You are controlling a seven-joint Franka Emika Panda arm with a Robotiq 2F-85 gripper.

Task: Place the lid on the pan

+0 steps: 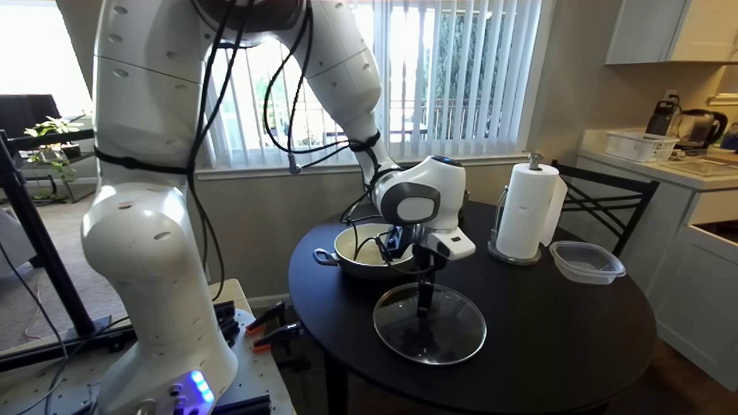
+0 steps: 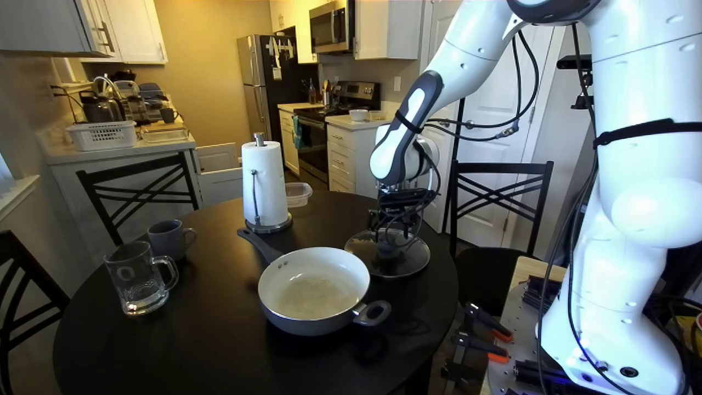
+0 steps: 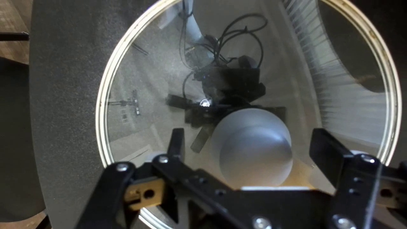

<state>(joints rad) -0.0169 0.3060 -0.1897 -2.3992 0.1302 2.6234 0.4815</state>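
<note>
The round glass lid [image 1: 458,337] with a metal rim lies flat on the dark table, beside the pan. It also shows in an exterior view [image 2: 414,263] and in the wrist view [image 3: 146,127]. Its round knob [image 3: 256,159] looks grey and sits between my fingers, with a gap on both sides. My gripper [image 3: 249,143] is open and points down over the lid's middle. The pan [image 2: 312,296], cream inside and grey outside, stands uncovered and upright. In an exterior view, the arm and cables partly hide the pan [image 1: 369,271].
A paper towel roll [image 1: 524,213] on a stand and a clear plastic container [image 1: 585,265] stand on the table. A glass mug [image 2: 137,282] and a grey mug [image 2: 166,240] are beyond the pan's long handle [image 2: 259,245]. Loose cables [image 1: 377,245] hang by my gripper.
</note>
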